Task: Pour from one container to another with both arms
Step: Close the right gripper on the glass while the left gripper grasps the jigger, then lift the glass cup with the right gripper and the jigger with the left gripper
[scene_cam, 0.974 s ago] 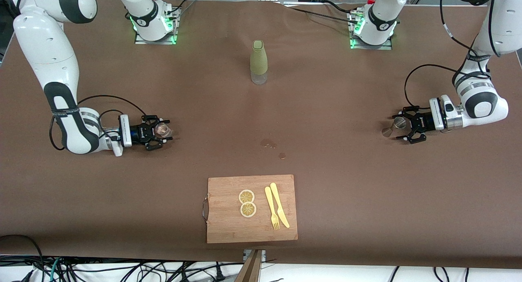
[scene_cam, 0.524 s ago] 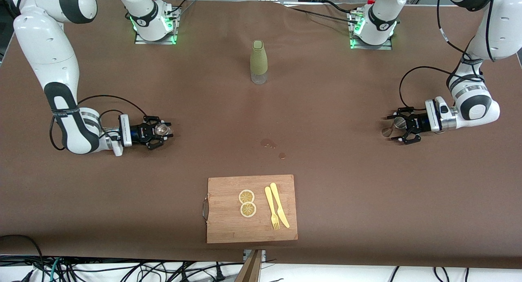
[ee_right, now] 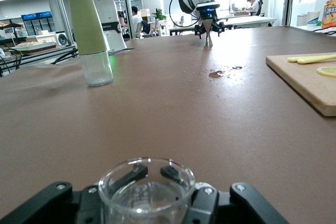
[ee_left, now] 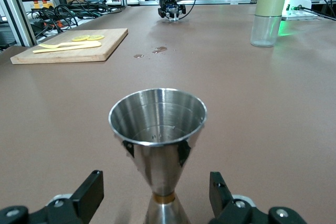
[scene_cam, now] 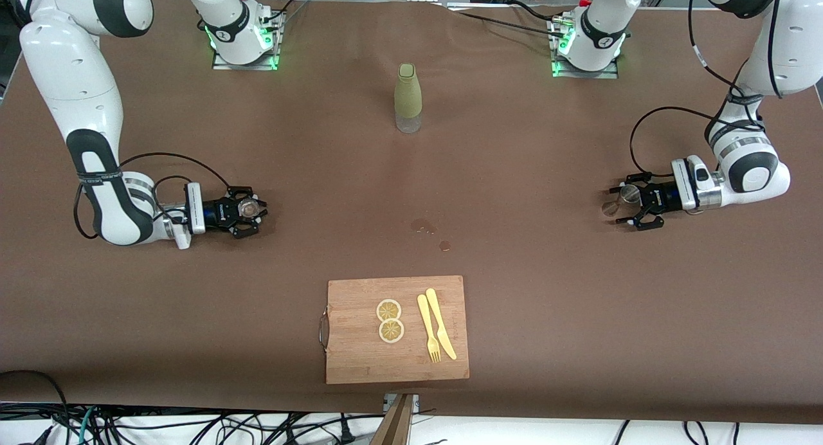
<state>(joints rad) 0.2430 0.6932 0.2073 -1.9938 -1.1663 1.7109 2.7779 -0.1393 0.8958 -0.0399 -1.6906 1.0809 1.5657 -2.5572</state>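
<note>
While clamped on a round clear glass (ee_right: 146, 191), right hand (scene_cam: 247, 208) | left hand (ee_left: 160, 203) spread around conical steel jigger (ee_left: 158, 145)

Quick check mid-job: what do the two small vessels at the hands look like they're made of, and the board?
Cone-shaped jigger between the left hand's fingers: polished metal, likely steel; mirror-like reflections, brass-coloured band at the waist.

Small clear cup in the right hand: glass or clear plastic; see-through, the look leaves it open.

Rectangular cutting board: wood or bamboo, matte; visible grain, metal handle at one end.
</note>
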